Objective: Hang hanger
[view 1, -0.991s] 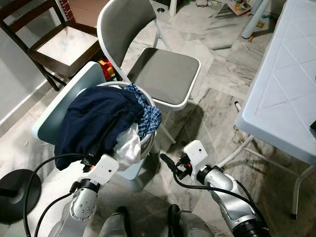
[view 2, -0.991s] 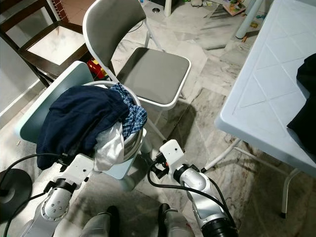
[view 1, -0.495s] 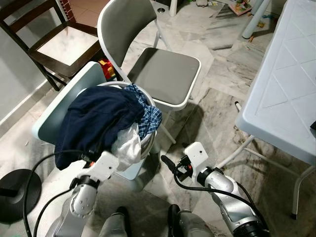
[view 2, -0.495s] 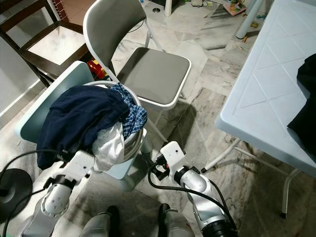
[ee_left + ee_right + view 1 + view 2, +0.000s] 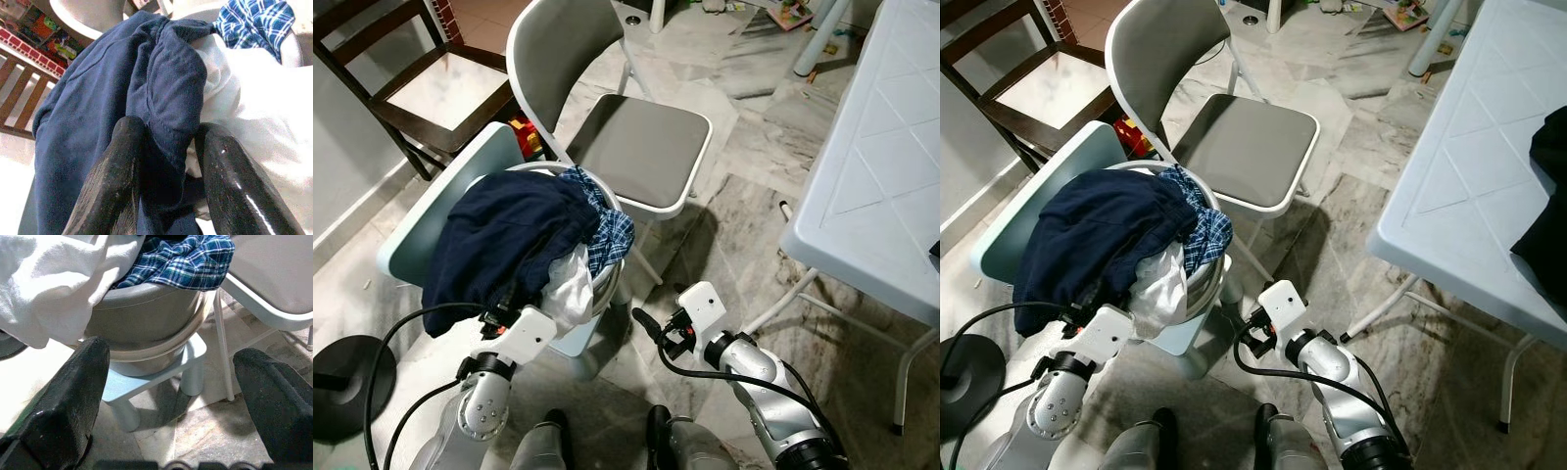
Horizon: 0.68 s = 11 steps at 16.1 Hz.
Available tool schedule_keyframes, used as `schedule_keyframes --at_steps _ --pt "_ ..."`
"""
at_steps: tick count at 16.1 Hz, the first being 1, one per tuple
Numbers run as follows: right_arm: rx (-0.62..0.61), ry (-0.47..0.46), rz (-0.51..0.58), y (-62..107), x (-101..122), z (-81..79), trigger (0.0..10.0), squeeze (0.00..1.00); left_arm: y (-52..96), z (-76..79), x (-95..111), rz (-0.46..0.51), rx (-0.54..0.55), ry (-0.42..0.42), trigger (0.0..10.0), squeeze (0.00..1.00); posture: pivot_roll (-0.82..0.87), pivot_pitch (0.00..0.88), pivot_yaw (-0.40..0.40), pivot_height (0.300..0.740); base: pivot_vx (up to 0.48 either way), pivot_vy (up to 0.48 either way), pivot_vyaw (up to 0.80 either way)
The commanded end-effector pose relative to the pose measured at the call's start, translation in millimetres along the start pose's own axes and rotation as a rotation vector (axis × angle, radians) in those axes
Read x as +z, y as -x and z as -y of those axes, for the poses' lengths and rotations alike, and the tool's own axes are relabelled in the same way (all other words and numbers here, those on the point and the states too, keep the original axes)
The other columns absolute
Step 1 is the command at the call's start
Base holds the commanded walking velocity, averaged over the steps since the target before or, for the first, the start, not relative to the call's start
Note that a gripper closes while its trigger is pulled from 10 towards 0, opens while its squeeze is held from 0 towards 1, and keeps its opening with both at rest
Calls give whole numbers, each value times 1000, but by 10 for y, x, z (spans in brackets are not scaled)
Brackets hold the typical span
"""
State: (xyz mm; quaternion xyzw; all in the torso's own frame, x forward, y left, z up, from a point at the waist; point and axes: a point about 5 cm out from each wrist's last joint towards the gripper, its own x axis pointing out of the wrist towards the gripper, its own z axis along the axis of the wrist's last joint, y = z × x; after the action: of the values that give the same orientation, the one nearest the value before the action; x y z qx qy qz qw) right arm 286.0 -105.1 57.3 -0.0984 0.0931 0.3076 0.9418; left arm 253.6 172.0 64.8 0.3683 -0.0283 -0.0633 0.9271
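- I look down at a grey laundry basket (image 5: 607, 284) heaped with clothes; it sits on a low pale blue stool (image 5: 431, 220), toward the stool's near edge.
- A dark navy garment (image 5: 504, 240) covers most of the heap and hangs over the basket's near-left rim.
- A blue checked shirt (image 5: 607, 230) lies at the far-right rim of the basket, and a white cloth (image 5: 570, 289) spills over the near-right rim.
- My left gripper (image 5: 166, 161) is pushed into the near edge of the heap. Its two black fingers (image 5: 115, 181) are a little apart with a fold of the navy garment between them; the white cloth lies against the other finger.
- I cannot tell whether the fingers are actually squeezing that fold.
- My right gripper (image 5: 171, 396) hangs low above the marble floor (image 5: 744, 196), just to the right of the stool. Its fingers (image 5: 73, 391) are spread wide with nothing between them, pointing at the basket's side and the stool's legs.
- I cannot make out a hanger anywhere; if one is in the heap, the clothes hide it.
- A grey folding chair (image 5: 641, 147) with a white frame stands just behind the basket.
- A dark wooden chair (image 5: 421, 93) stands at the far left.
- A white plastic table (image 5: 881, 186) stands to the right, with a dark cloth (image 5: 1547, 206) lying on its right part.
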Motion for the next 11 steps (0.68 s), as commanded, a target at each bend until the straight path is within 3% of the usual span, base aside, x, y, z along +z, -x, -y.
schedule_keyframes --at_steps 1,7,8,9,10,11 --pt "-1 -17 -21 27 -73 -12 10000 0 30 38 12 6 -25 -25 10000 0 19 290 5 740 0 0 0" --pt "-5 -21 -22 33 -80 -23 10000 0 -49 31 20 16 -34 -61 10000 0 15 293 10 740 0 0 0" --pt "-6 -22 -22 33 -81 -23 10000 0 -70 35 -8 8 -42 -64 8000 0 15 293 10 740 0 0 0" --pt "-7 -21 -21 32 -79 -24 10000 0 -91 29 -24 7 -50 -72 3255 0 14 293 11 740 0 0 0" --pt "-7 -21 -21 31 -79 -25 10000 0 -128 18 -64 -5 -53 -75 0 0 11 292 12 740 0 0 0" --pt "-8 -21 -20 31 -77 -24 10000 0 -143 12 -74 -9 -52 -76 0 0 11 292 12 740 0 0 0"
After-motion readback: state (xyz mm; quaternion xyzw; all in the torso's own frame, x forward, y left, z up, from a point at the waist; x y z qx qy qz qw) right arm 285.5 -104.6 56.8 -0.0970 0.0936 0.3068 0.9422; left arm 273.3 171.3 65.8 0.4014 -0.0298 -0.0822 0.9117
